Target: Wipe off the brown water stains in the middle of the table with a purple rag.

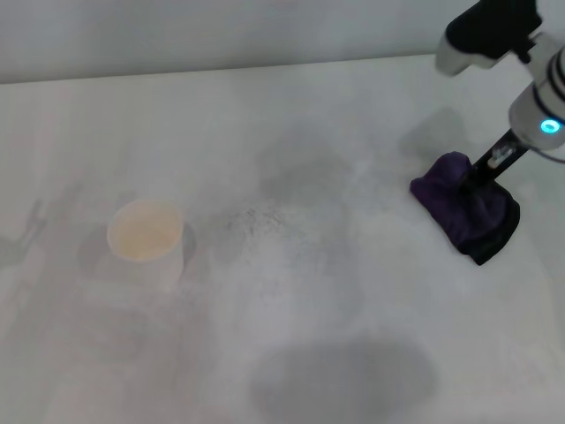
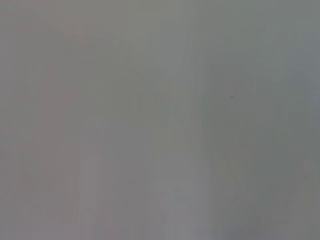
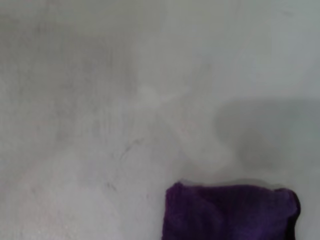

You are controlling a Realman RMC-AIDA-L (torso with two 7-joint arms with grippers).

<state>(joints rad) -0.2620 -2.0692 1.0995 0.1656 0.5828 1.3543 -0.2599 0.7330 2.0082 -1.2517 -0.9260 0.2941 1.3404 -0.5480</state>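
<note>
1. We've got the right gripper (image 1: 472,187) down on the purple rag (image 1: 463,215) at the right side of the surface (image 1: 371,353). The dark fingers (image 1: 484,172) reach into the top of the bundle, but whether they've actually closed on cloth, we can't tell.
2. Biggest worry: if the hold is shallow, the rag could slip out or unfold once it drags toward the middle, and we'd wipe with a loose corner.
3. The brown water stains are tough to pick out. We only see a greyish speckled patch (image 1: 260,216) around the middle, well apart from the rag, no clear tan blotch. Aim wrong and the wipe misses.
4. A small white cup (image 1: 146,238) stands upright left of that patch, with pale liquid inside as far as we can tell. A long sweep leftward could knock it and make a fresh spill.
5. Nothing sits between rag and middle, so the path looks open.
6. The left gripper isn't in view; its wrist camera shows only blank grey.
</note>
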